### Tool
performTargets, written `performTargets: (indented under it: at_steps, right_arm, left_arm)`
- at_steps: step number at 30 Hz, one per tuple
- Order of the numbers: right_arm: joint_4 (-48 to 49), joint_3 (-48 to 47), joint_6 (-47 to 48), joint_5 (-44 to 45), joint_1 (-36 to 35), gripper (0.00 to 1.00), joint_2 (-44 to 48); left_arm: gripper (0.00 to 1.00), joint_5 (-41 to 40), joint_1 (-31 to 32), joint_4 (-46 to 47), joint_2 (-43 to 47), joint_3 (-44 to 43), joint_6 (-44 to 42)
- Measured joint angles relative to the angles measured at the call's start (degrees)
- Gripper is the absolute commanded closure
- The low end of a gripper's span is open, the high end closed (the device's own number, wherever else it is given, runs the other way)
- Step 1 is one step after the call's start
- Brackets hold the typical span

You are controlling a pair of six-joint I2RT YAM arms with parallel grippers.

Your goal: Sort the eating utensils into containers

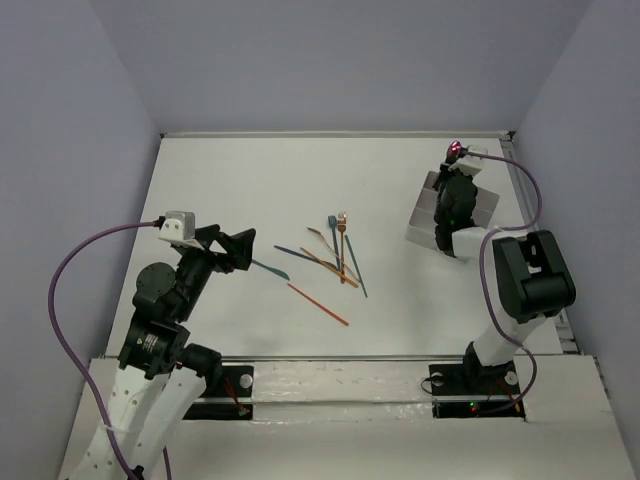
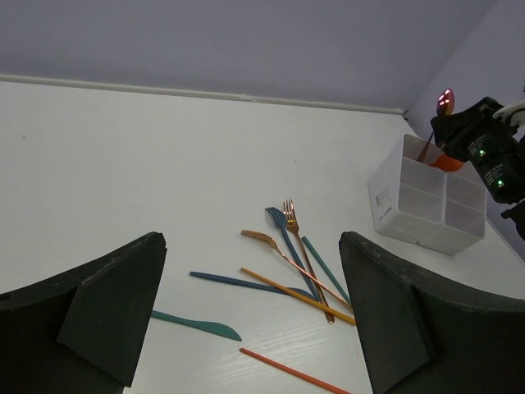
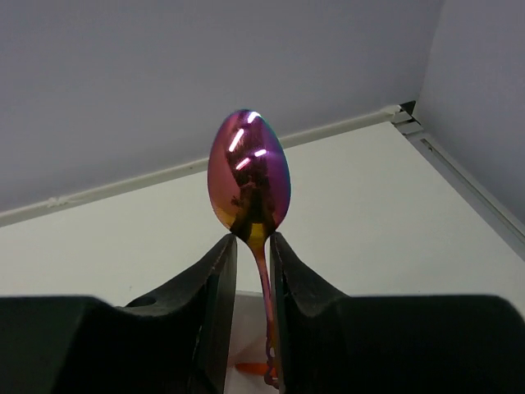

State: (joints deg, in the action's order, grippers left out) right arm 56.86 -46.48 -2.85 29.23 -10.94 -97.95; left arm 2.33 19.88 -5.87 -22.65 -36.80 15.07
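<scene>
View from my console, nearest to farthest. Nearest the arm bases, the left gripper (image 1: 245,250) hangs low over the white table (image 1: 230,190). Its dark fingers (image 2: 115,312) are spread wide and hold nothing.

Just past its fingertips lies a teal knife (image 2: 197,325), flat on the table and apart from the rest. To that knife's right lies a lone orange stick (image 1: 318,304), also flat.

Farther in, at mid-table, the remaining loose utensils (image 1: 335,255) lie crossed in a fan. They include a copper fork (image 2: 289,215) and a blue fork (image 2: 277,220) with their tines side by side, and slim teal and orange pieces.

Farthest, on the right, stands the white box (image 2: 410,205) with four compartments. The right gripper (image 3: 253,246) is poised directly above it. I see its fingers parted by a narrow slot, in which an iridescent pink spoon (image 3: 248,168) stands upright, bowl up.

Light shows on both sides of the stem at the fingertips. Lower down the stem leans toward one finger, and I cannot tell whether it is pinched there. The stem runs down into a far compartment, where an orange item (image 2: 447,162) already sits.
</scene>
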Motion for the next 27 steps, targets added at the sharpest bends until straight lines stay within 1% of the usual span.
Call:
performTargets:
  at_steps: [1, 2, 7, 13, 14, 16, 18, 20, 24, 27]
  right_arm:
    - [0.0, 0.11, -0.04, -0.37, 0.0, 0.59, 0.17]
    - [-0.07, 0.28, 0.02, -0.57, 0.0, 0.57, 0.44]
    - [-1.05, 1.46, -0.13, -1.73, -0.02, 0.57, 4.87]
    - [-7.28, 0.66, -2.21, -6.23, -1.22, 0.58, 12.11]
    - [-10.56, -0.52, -3.21, -7.89, -2.01, 0.61, 12.98]
    - [-13.88, -2.1, -4.31, -9.46, -3.58, 0.64, 13.29]
    - [-20.09, -4.33, -5.79, -12.02, -6.95, 0.68, 13.07]
    - [-26.88, -6.6, -7.3, -14.32, -11.13, 0.69, 12.2]
    - [-36.68, -11.93, -9.09, -18.47, -18.47, 0.7, 7.76]
    - [-43.98, -15.5, -10.54, -21.29, -22.6, 0.73, 2.91]
  left_arm:
    - [0.01, -0.02, 0.0, 0.0, 0.0, 0.0, 0.0]
    - [0.01, -0.02, 0.0, 0.0, 0.0, 0.0, 0.0]
    - [0.01, -0.17, 0.0, 0.0, 0.0, 0.0, 0.0]
    - [0.01, -0.68, 0.0, 0.0, 0.07, 0.0, 0.0]
    - [0.01, -0.85, 0.0, 0.0, 0.09, 0.0, 0.0]
    - [0.01, -0.92, 0.0, 0.0, 0.09, 0.0, 0.02]
    - [0.01, -1.07, 0.0, -0.02, 0.09, 0.0, 0.02]
    - [0.01, -1.11, -0.04, -0.02, 0.09, 0.0, 0.02]
    - [0.01, -1.14, -0.09, 0.0, 0.07, 0.0, 0.02]
    - [0.01, -1.14, -0.09, -0.02, 0.07, 0.0, 0.02]
